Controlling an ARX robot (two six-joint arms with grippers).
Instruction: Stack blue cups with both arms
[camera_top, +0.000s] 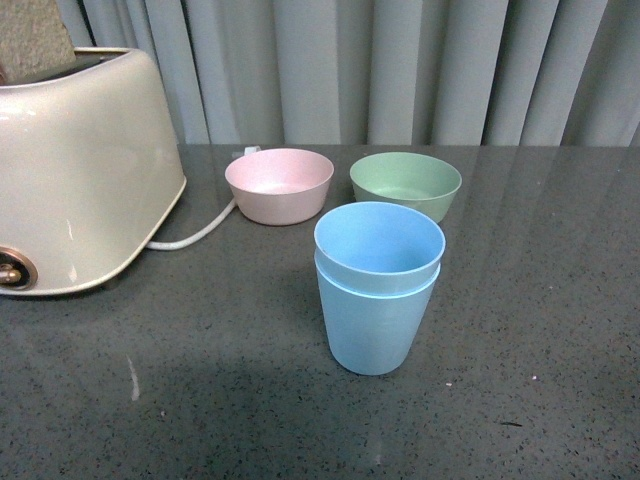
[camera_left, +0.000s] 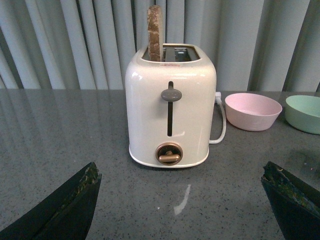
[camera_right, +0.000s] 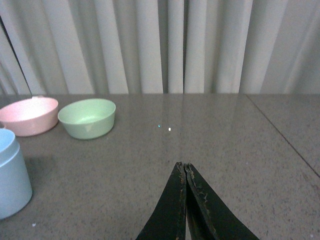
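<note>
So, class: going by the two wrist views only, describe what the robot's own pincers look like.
Left pincer: two broad, matte black fingers, wedge-shaped, with rough, chipped-looking edges flecked greenish. Right pincer: two slim black blades tapering to points, their inner edges worn with brownish specks. No cables, labels or markings show, and the front view shows neither arm.

Pleated grey curtain (camera_top: 400, 70) hangs behind a dark speckled countertop (camera_top: 200, 380)

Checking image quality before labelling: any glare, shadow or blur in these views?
Front view: sharp; soft shadow in front of the stacked cups, sheen on the toaster. Left wrist view: curtain reflections on the table. Right wrist view: two glints on the table, cups slightly soft.
</note>
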